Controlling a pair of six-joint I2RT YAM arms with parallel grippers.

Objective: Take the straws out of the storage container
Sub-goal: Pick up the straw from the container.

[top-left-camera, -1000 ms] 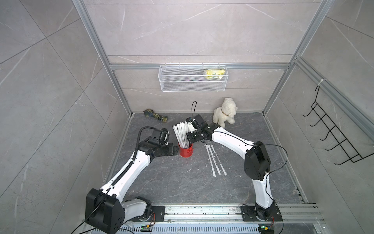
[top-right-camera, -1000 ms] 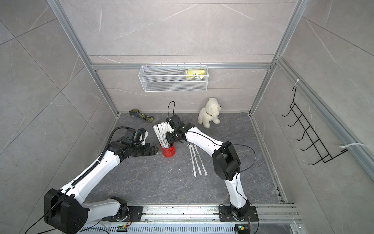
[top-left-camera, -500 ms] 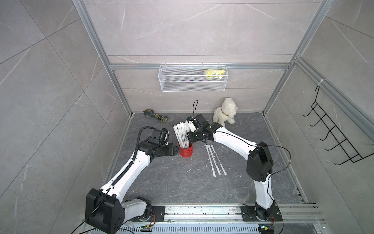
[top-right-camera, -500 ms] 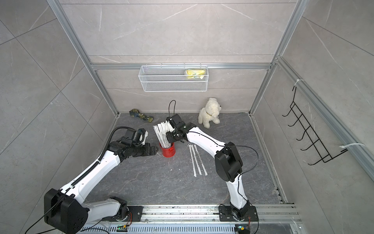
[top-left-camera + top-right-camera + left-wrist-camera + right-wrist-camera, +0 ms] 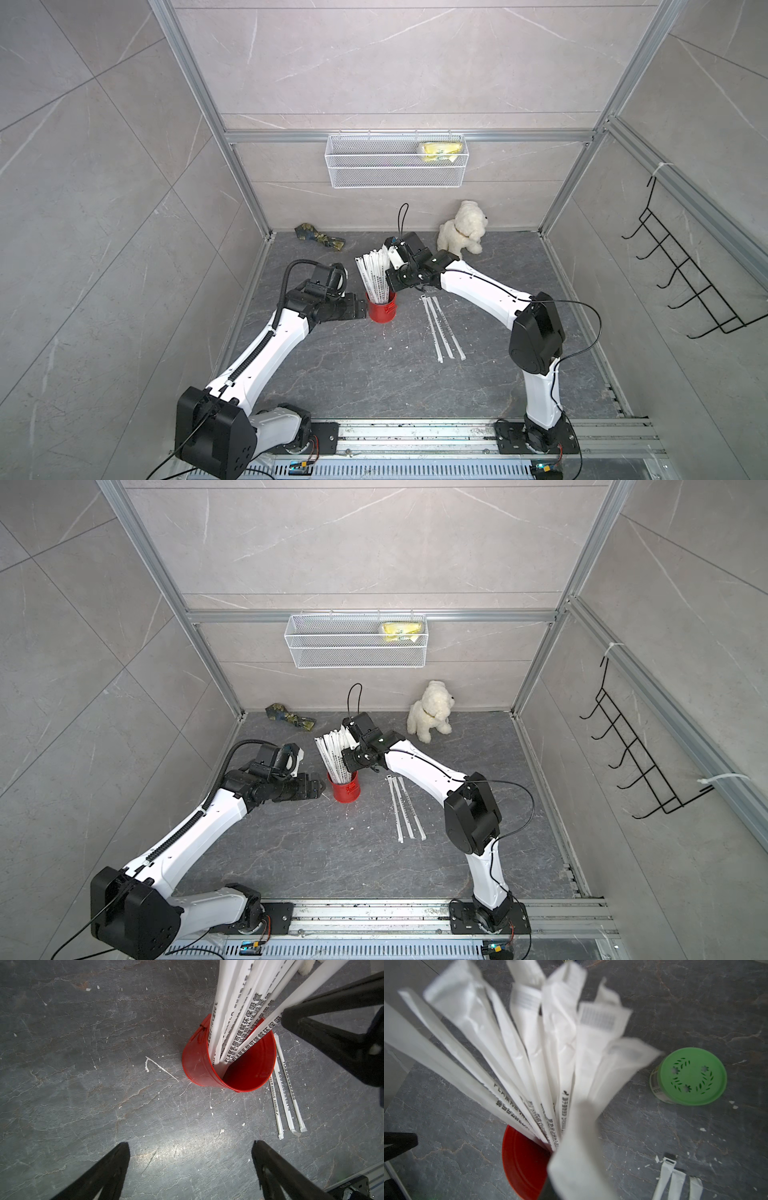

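The storage container, a red can, stands upright mid-floor. Several white wrapped straws fan out of it. My right gripper is above the can's right rim, shut on one straw still among the bundle. My left gripper is open and empty, raised over the floor to the can's left without touching it. Three straws lie side by side on the floor to the can's right.
A green-lidded jar stands near the can. At the back are a white plush dog, a camouflage cloth and a wall-hung wire basket. A black hook rack hangs on the right wall.
The right arm's elbow has shifted slightly to the right; its gripper stays shut at the straws. The left arm has not moved.
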